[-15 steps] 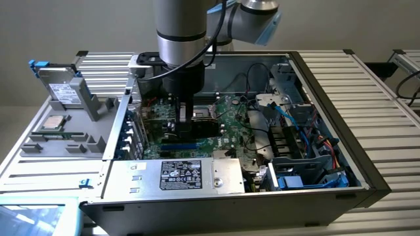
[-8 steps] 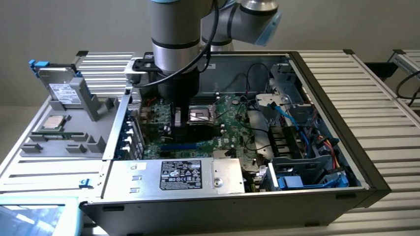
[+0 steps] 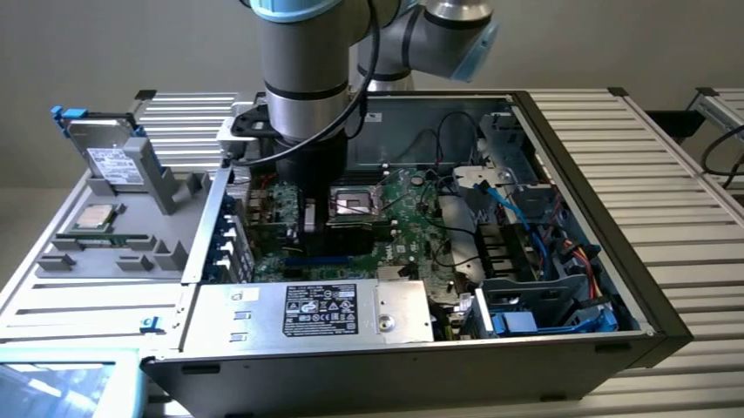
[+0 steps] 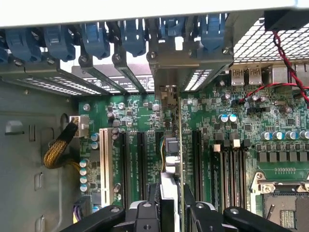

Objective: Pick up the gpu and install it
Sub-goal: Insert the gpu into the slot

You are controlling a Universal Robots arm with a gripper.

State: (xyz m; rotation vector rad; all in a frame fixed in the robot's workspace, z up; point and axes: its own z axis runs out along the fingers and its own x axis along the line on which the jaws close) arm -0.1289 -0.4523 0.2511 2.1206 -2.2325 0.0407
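Observation:
The gpu shows edge-on in the wrist view, standing upright among the black expansion slots of the green motherboard. Its silver end bracket reaches the rear slot openings of the case. My gripper is shut on the card's near edge, one black finger on each side. Whether the card's connector sits in a slot is hidden. In the exterior view my gripper is lowered inside the open computer case, with the dark gpu below it, in front of the CPU socket.
Blue retainer clips line the rear bracket bays. A white slot and a yellow-sleeved cable lie beside the card. Red wires and blue cables run nearby. A hard drive and a processor rest on the grey fixture outside.

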